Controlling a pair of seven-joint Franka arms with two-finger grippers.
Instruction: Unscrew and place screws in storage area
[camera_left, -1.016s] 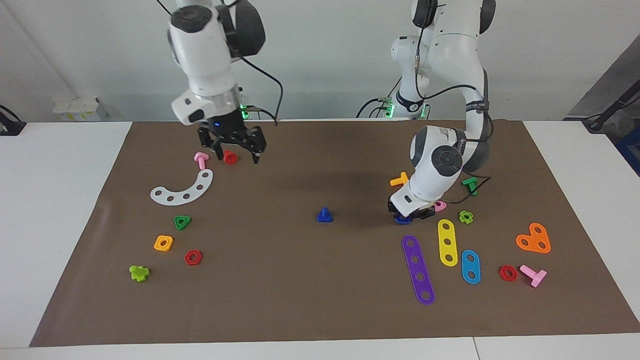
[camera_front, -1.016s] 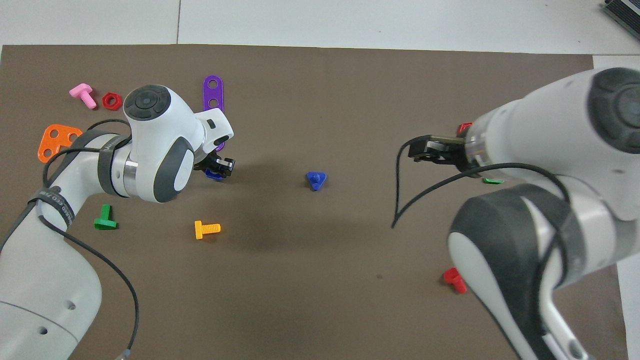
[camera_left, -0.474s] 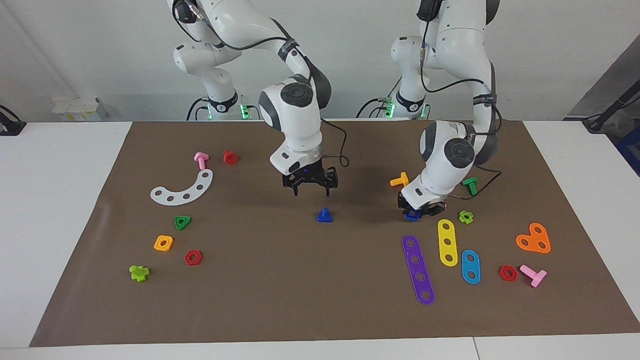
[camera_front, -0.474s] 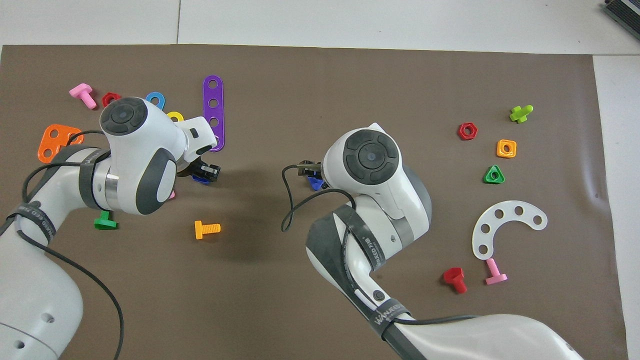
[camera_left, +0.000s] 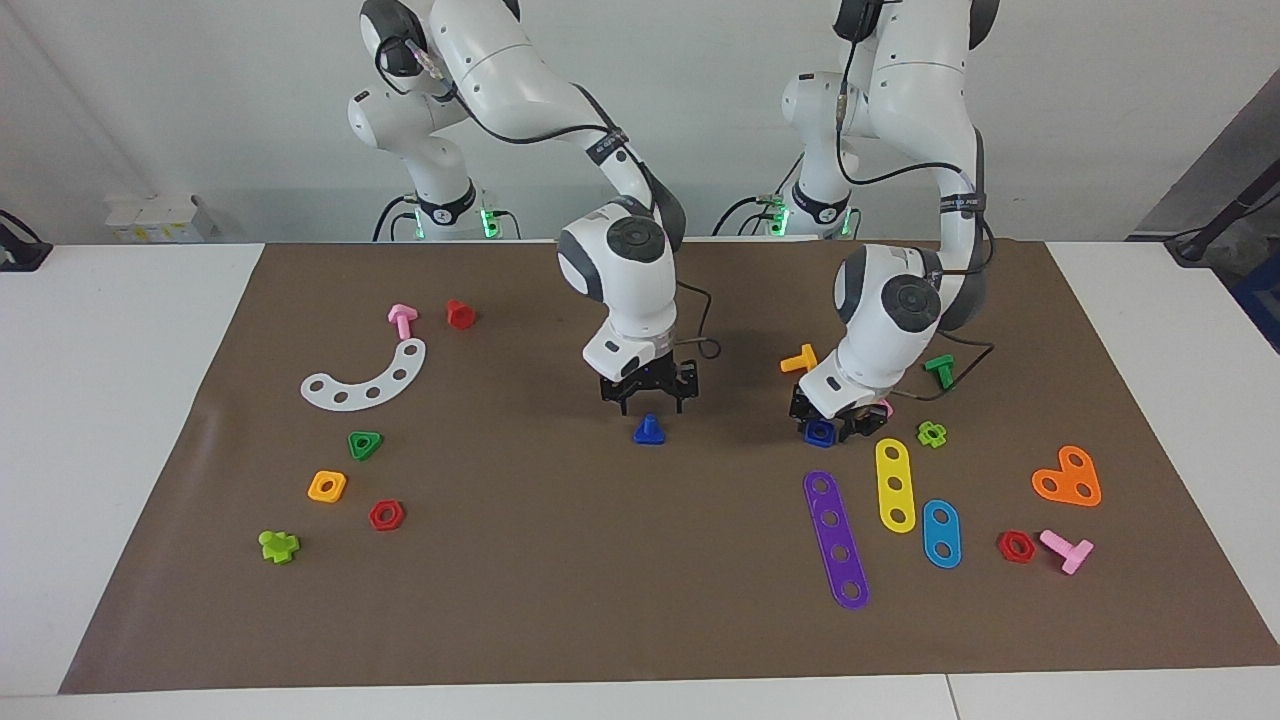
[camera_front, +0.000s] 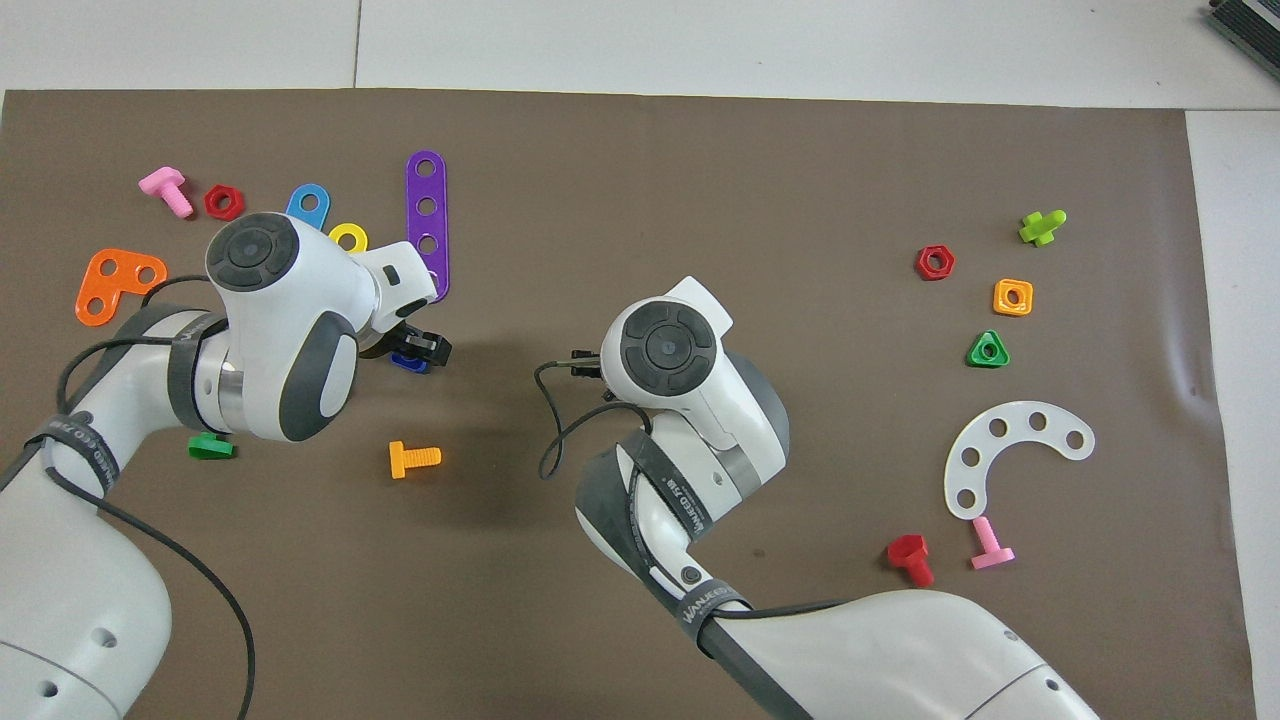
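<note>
Item: toy bolt set on brown paper mat, task part-way. Right gripper: over the middle of the mat, directly above the screw, jaws spread and holding nothing. Screw, one dark-blue bolt: free of any nut, standing on its wide head with the shaft up, mid-mat, just under the right gripper and not yet grasped. Left gripper: down at the mat toward the left arm's end, at the blue square nut; whether it clasps the nut or has let it go cannot be told. Storage area: bare patch toward the right arm's end, farther from the robots than the screw and well apart from it, marked out by the green triangle, the yellow square, the red hexagon and the lime bolt. Status, as judged: unscrewing looks done, since bolt and nut lie apart; pick-up, carry and set-down in the storage area remain. Markings: none on the toy parts or the mat; the dark cable strap on the right arm carries white lettering, seemingly "WANJEED", not surely read; a like strap on the left arm is not legible.
</note>
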